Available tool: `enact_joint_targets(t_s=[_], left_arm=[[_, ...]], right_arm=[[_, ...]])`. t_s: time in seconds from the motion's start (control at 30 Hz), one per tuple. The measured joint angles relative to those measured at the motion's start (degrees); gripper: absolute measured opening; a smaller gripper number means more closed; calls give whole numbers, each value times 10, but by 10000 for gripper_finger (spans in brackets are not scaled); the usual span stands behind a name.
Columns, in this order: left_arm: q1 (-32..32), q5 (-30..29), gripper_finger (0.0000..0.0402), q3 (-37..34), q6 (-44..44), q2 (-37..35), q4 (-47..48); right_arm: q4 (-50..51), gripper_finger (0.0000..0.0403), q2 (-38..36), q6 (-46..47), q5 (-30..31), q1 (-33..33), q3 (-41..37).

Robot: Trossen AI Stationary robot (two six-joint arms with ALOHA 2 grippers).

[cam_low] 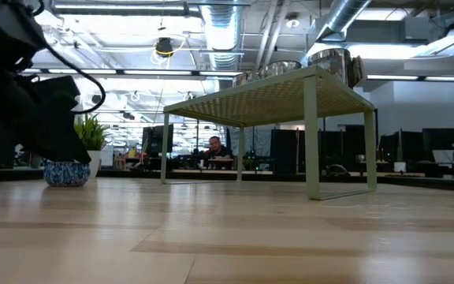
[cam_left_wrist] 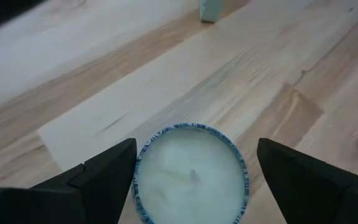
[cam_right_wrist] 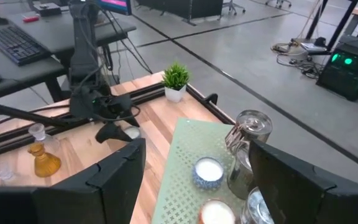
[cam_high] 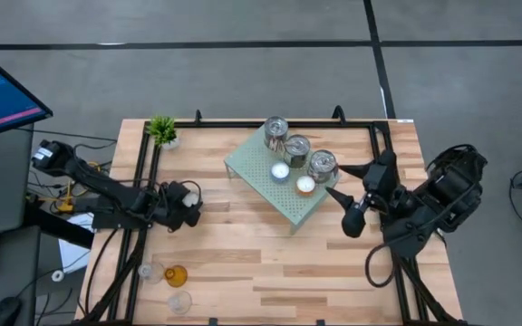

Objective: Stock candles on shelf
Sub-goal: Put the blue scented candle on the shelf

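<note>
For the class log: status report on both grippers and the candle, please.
Left gripper jaws open around blue-rimmed candle on table, not closed. Right gripper open, waiting beside shelf. Nothing in the way.

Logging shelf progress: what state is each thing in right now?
Shelf: standing, partly stocked.
Silver tins: three upright on shelf.
Two candles: on shelf.
Blue-rimmed candle: on table, between left claw's open fingers, unlit.
Amber holder: on table, unstocked.
Right claw: open, empty.

Blue-rimmed candle (cam_left_wrist: 191, 174) cut off below
</note>
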State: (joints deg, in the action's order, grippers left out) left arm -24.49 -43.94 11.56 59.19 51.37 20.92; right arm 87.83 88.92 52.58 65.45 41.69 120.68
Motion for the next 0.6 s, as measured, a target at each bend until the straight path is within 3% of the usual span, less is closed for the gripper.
enact_joint_targets(t_s=[0.27,0.6], left_arm=[[-10,-4,335,-69,26,17,-94],[-10,-2,335,-69,26,57,-107]], right_arm=[[-8,276,4,0,-26,-20,1],[-17,276,4,-1,-26,-20,1]])
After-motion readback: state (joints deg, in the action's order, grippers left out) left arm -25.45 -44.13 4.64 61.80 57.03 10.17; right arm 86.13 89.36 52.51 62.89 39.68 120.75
